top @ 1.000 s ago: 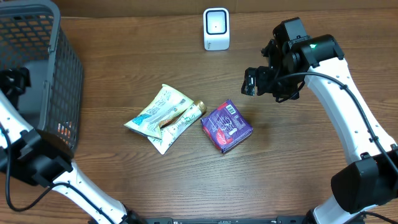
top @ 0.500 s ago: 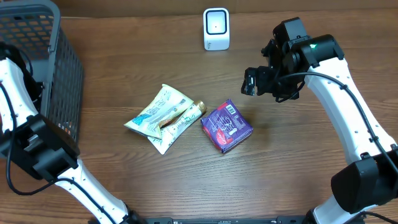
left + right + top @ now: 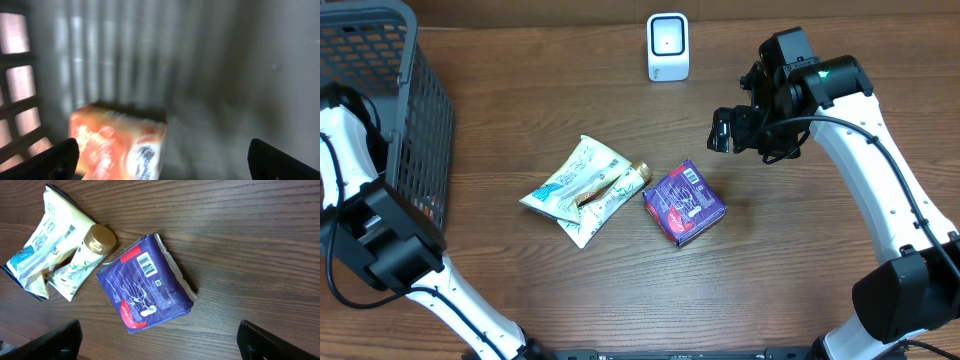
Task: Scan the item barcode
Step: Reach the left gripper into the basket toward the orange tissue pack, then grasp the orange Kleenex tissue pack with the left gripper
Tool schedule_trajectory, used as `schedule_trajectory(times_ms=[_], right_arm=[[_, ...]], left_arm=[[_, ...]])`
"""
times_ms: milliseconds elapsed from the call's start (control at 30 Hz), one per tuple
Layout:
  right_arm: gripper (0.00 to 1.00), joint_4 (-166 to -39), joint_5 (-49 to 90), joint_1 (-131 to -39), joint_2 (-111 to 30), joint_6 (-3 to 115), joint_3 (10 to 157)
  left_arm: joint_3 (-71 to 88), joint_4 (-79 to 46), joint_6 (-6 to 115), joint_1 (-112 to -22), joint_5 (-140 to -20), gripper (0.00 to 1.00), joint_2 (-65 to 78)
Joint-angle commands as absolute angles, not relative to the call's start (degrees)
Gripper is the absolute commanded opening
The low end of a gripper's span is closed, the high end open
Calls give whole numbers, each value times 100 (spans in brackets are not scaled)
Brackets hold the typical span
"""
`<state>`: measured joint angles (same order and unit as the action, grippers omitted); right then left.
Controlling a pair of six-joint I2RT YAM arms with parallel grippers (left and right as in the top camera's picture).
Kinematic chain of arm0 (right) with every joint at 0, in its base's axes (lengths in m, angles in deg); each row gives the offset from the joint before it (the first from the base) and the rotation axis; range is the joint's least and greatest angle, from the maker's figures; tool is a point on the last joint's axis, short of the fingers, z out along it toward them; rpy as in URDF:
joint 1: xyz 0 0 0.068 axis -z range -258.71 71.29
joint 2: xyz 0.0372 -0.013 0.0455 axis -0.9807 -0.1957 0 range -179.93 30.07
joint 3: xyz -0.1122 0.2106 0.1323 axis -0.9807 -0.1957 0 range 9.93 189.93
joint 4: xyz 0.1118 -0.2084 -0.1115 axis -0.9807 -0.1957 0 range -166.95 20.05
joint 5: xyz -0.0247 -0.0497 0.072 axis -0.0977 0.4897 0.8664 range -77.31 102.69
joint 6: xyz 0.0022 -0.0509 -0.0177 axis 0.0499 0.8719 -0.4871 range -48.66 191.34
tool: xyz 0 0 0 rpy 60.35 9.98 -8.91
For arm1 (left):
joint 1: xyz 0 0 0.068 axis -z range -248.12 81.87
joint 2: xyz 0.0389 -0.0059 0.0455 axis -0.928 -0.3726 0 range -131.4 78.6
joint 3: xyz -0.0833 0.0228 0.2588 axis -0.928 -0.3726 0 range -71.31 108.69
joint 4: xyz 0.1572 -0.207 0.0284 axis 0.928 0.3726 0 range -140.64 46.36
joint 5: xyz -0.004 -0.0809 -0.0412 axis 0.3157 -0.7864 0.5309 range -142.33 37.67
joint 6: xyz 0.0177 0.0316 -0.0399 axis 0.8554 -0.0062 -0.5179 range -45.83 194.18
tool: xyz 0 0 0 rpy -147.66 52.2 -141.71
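Note:
A purple pack (image 3: pixel 684 203) lies mid-table with its white barcode label (image 3: pixel 146 264) facing up. The white scanner (image 3: pixel 668 46) stands at the far edge. My right gripper (image 3: pixel 160 341) hangs open above the table, up and to the right of the purple pack, with nothing between its fingers. My left arm (image 3: pixel 345 135) reaches into the grey basket (image 3: pixel 420 120). In the blurred left wrist view, my left gripper (image 3: pixel 162 166) is open over an orange box (image 3: pixel 117 142) on the basket floor, not touching it.
A cream pouch (image 3: pixel 570 180) and a tube with a gold cap (image 3: pixel 620 188) lie together just left of the purple pack. The basket's slatted wall (image 3: pixel 20 100) is close on the right of the left gripper.
The left arm has swung further over and into the basket. The right arm and the things on the table have not moved.

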<state>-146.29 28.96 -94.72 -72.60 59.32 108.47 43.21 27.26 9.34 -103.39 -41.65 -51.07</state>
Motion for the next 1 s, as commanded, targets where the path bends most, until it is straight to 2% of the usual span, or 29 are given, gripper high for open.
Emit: schedule_trajectory(times_ms=[0, 333, 400, 500, 533, 767, 967], right_arm=[[100, -14607, 2924, -9490, -7227, 5915, 10840], [100, -14587, 2924, -9490, -7227, 5915, 10840], [100, -14566, 2924, -9490, -7227, 5915, 10840], [100, -14539, 2924, -9490, -7227, 5915, 10840], [100, -14537, 2924, -9490, -7227, 5915, 10840], [100, -14528, 2924, -9490, -7227, 5915, 10840], [100, -14528, 2924, -9490, -7227, 5915, 10840]], left_arm=[[3949, 2510, 1281, -10357, -4323, 100, -5074], [3580, 2281, 1563, -10357, -4438, 100, -5074], [3580, 2278, 1592, -10357, -4445, 85, -5074], [3582, 2265, 1589, -10357, -4445, 50, -5074], [3582, 2252, 1592, -10357, -4445, 45, -5074], [3582, 2095, 1594, -10365, -4445, 44, -5074], [3625, 1679, 1705, -10457, -4471, 48, -5074]])
